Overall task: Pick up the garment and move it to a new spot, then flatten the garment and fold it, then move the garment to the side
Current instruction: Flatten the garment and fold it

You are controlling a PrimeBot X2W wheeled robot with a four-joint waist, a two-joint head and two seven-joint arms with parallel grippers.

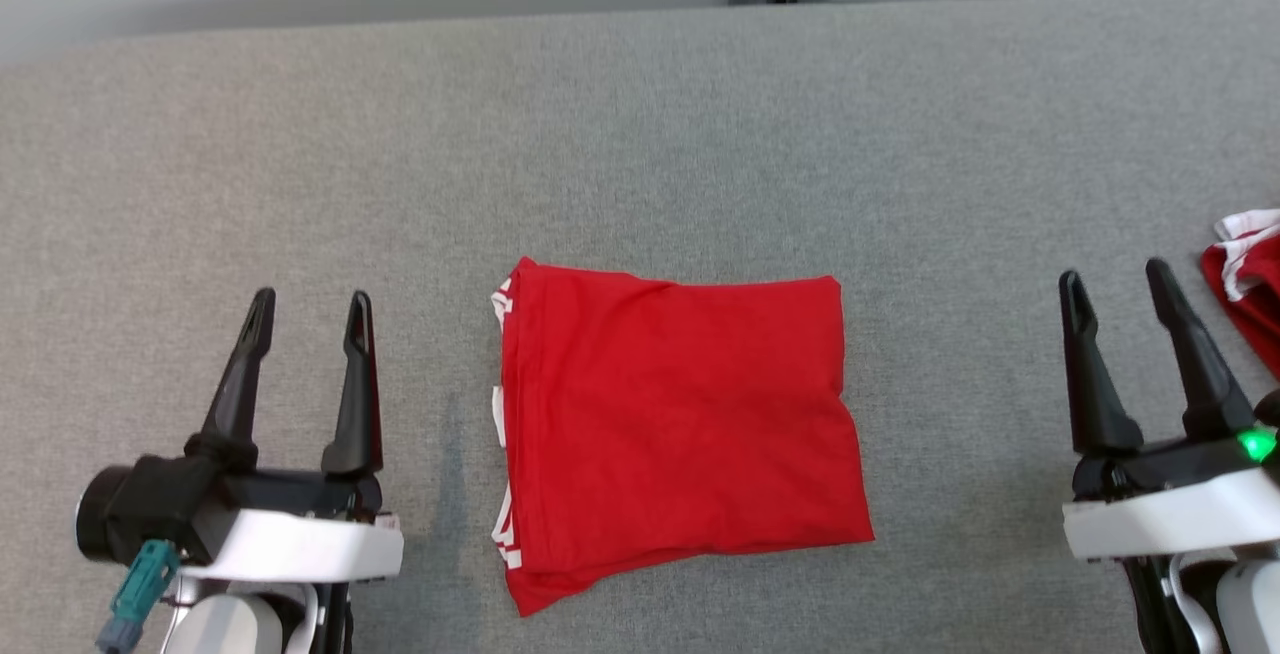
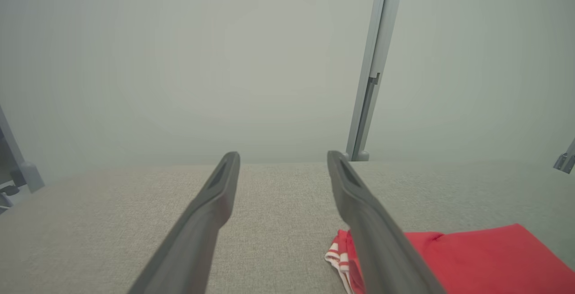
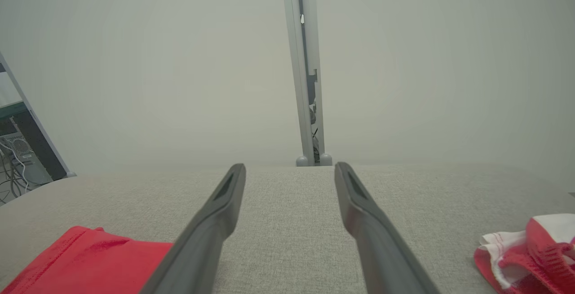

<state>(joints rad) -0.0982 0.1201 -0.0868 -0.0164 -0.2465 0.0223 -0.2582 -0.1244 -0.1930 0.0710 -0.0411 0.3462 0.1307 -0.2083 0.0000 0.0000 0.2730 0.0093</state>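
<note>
Centre of bench (image 1: 640, 134): red garment (image 1: 680, 434) lies folded flat, likely awaiting the move aside. Left gripper (image 1: 312, 297) and right gripper (image 1: 1114, 272) flank it, well apart, jaws spread wide, empty; 1 other red cloth (image 1: 1250, 274) far right.

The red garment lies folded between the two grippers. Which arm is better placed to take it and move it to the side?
Probably the left. The left gripper, open, stands nearer to the folded garment than the right gripper, also open, which has a second red garment close beside it.
</note>
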